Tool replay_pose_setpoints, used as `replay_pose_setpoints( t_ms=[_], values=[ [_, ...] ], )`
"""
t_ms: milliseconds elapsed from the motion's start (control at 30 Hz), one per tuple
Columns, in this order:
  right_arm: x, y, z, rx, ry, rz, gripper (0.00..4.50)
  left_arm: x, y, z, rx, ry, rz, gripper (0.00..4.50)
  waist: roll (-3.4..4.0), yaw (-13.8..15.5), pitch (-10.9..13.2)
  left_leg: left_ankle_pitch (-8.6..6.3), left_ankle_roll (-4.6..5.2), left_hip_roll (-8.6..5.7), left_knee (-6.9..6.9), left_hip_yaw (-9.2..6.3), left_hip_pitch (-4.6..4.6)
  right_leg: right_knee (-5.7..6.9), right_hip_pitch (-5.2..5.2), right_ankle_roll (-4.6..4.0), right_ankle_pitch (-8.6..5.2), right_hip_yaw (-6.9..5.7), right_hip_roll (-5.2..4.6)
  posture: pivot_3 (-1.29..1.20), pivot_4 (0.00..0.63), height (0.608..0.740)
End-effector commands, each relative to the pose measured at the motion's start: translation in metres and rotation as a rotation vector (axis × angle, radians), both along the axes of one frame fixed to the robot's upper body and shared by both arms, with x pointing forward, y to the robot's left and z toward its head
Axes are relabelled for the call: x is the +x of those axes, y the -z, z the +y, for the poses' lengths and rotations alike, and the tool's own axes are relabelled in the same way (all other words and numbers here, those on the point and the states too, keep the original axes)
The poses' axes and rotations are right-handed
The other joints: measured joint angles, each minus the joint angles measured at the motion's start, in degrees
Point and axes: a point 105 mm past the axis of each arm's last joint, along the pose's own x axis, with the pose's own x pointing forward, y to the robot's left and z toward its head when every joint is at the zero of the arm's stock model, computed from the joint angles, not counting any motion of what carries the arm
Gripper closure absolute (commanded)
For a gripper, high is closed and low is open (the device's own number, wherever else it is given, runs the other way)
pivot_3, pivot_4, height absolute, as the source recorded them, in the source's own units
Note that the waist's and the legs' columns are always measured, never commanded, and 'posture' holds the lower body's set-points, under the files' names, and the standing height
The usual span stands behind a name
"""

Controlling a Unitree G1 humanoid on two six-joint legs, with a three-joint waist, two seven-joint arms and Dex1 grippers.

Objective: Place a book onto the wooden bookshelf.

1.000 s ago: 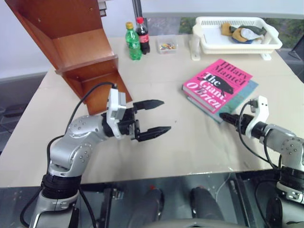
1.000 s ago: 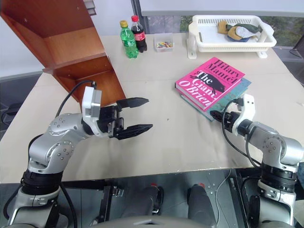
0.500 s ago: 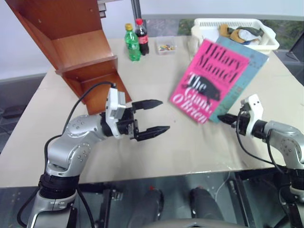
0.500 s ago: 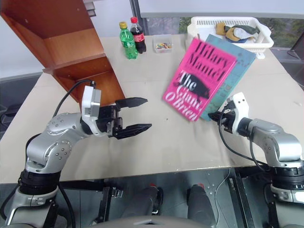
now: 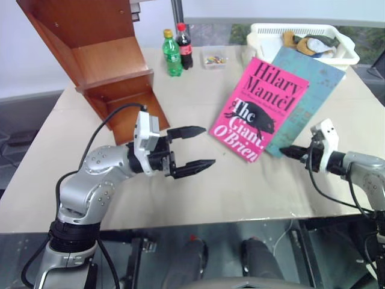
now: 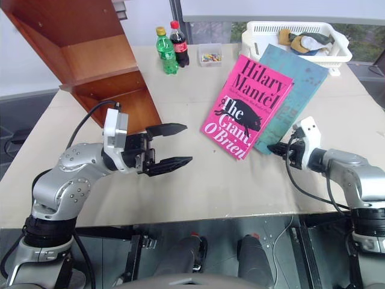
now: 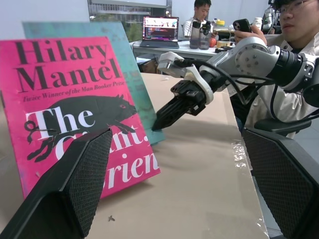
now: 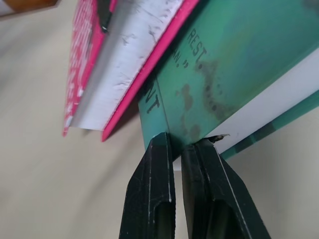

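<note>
The pink book (image 5: pixel 258 111) stands tilted up off the table, leaning against a thinner teal book (image 5: pixel 308 96) behind it, its lower edge on the tabletop. My right gripper (image 5: pixel 284 152) is shut on the teal book's (image 8: pixel 224 64) lower corner, with the pink book (image 8: pixel 129 59) just beside the fingers and not between them. My left gripper (image 5: pixel 209 146) hovers open over the table's middle, pointing at the pink book (image 7: pixel 75 119) with a gap between them. The wooden bookshelf (image 5: pixel 102 60) leans at the table's far left, its compartments open.
A green bottle (image 5: pixel 173 53), a cola bottle (image 5: pixel 184 46) and a small clear box (image 5: pixel 215 59) stand at the back. A white basket (image 5: pixel 301 36) with cloth items sits behind the books. A person (image 7: pixel 294 30) sits beyond the table's right side.
Both books lay flat a second ago; my right gripper shut on the teal book's corner and tipped both up on edge. Over the last half second they settled slightly lower. The left arm stayed still.
</note>
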Motion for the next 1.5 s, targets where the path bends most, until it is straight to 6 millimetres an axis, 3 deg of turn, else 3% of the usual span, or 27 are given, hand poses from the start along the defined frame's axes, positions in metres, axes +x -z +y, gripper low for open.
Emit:
replay_pose_setpoints(
  t_ms=[33,300,467,800,1000,1133,1367,1467,1500],
  values=[
    [-0.011,-0.008,-0.001,0.056,-0.063,0.073,4.32,-0.003,-0.011,0.002,-0.016,0.01,-0.042,0.0,0.02,0.0,0.0,0.0,0.0,0.0,0.0,0.0,-0.01,0.0,-0.01,0.0,0.0,0.0,0.0,0.0,0.15,0.74],
    [-0.012,-0.017,-0.01,0.069,-0.112,0.174,4.32,-0.002,-0.011,0.003,-0.023,0.014,-0.037,0.0,0.02,-0.4,0.0,-0.02,0.03,0.0,-0.04,0.02,-0.1,-0.07,-0.1,0.0,0.0,-0.01,-0.02,0.0,0.15,0.74],
    [-0.002,-0.013,-0.016,0.02,-0.051,0.174,2.5,-0.002,-0.011,0.003,-0.024,0.012,-0.036,0.0,0.02,-0.3,0.0,-0.02,0.02,0.0,-0.04,0.01,-0.12,-0.06,-0.11,0.0,0.0,-0.03,-0.02,0.0,0.15,0.74],
    [-0.014,-0.025,-0.03,-0.003,0.037,0.067,2.5,-0.003,-0.008,0.005,-0.028,0.008,-0.029,0.0,0.02,0.1,0.0,0.09,-0.16,-0.04,-0.04,-0.05,-0.25,-0.09,-0.16,0.0,0.0,-0.08,-0.08,0.0,0.15,0.74],
    [-0.044,-0.031,-0.02,-0.134,0.035,-0.13,2.5,0.004,-0.005,0.009,-0.021,-0.028,-0.017,0.0,0.03,0.7,0.0,0.08,-0.17,-0.03,-0.08,-0.16,-0.28,-0.09,-0.18,0.01,-0.02,-0.18,-0.06,0.0,0.15,0.74],
    [-0.054,-0.041,-0.003,-0.098,0.061,-0.232,2.5,0.013,-0.001,0.015,-0.007,-0.077,-0.01,0.0,0.03,0.6,0.0,0.06,-0.13,-0.05,-0.03,-0.08,-0.24,-0.08,-0.15,0.03,0.0,-0.1,-0.07,0.0,0.15,0.74],
    [-0.065,-0.053,0.051,-0.01,0.015,-0.374,2.5,0.028,0.014,0.033,0.031,-0.18,0.052,0.0,0.03,0.8,0.0,-0.02,0.02,-0.01,-0.02,-0.17,-0.21,-0.04,-0.14,0.02,-0.01,-0.17,-0.01,0.0,0.15,0.74],
    [-0.064,-0.055,0.062,0.04,0.017,-0.414,3.34,0.04,0.022,0.04,0.035,-0.259,0.118,0.0,0.03,0.8,0.0,0.06,-0.12,-0.02,-0.02,-0.16,-0.19,-0.04,-0.15,0.02,-0.01,-0.15,-0.01,0.0,0.15,0.74],
    [-0.064,-0.055,0.063,0.038,0.024,-0.426,3.34,0.044,0.022,0.043,0.009,-0.289,0.16,0.0,0.03,0.9,0.0,0.06,-0.13,-0.03,-0.02,-0.17,-0.19,-0.04,-0.14,0.02,-0.01,-0.16,-0.02,0.0,0.15,0.74]
  ],
)
